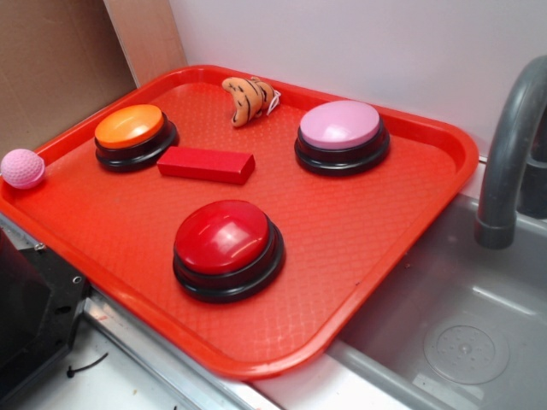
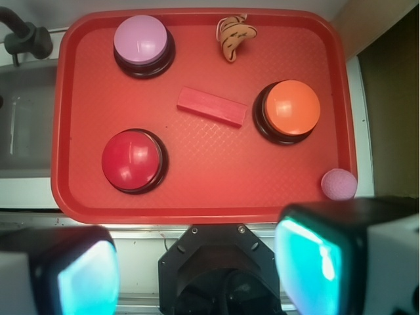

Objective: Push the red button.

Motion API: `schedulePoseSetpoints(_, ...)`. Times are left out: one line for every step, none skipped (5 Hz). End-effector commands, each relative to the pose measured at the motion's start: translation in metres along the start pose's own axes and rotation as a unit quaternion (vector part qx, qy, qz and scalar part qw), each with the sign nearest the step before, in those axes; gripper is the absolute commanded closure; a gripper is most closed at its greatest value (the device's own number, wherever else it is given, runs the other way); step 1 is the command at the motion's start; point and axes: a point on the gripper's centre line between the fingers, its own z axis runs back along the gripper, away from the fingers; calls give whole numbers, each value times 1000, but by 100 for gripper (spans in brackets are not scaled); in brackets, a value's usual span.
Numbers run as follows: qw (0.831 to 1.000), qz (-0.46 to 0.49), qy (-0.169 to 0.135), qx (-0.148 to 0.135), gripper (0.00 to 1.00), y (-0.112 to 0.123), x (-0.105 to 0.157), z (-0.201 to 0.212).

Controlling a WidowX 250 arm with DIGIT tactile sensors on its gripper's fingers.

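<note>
Gripper (image 2: pixel 197 262): fingers (image 2: pixel 85 275) wide apart, holding nothing, poised high above the tray's (image 2: pixel 197 213) near rim. Red button (image 2: pixel 131 159): well ahead of the left finger on the tray, untouched. Red block (image 2: pixel 212 106): farther ahead, between the fingers' lines. Orange button (image 2: pixel 293 108): ahead of the right finger. Risk: a straight descent misses left; spread fingers may straddle the dome or clip the block

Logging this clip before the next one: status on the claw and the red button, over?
Claw open, high above tray edge, holding nothing. Glossy red domed push button untouched on red plastic tray. Nothing on top of it; flat red rectangular block lies apart.
</note>
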Motion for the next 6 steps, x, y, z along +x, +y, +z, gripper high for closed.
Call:
schedulePoseSetpoints(1000, 0, 0, 0, 0, 0, 0, 0)
schedulePoseSetpoints(992, -124, 21, -6, 0, -39, 16, -54)
schedulePoseSetpoints(980, -200, 8, -11, 0, -59, 20, -105)
schedulePoseSetpoints(960, -278, 13, -24, 0, -71, 22, -147)
schedulePoseSetpoints(954, -295, 25, -35, 0, -76, 18, -172)
schedulePoseSetpoints(948, -313, 32, -42, 0, -77, 25, -181)
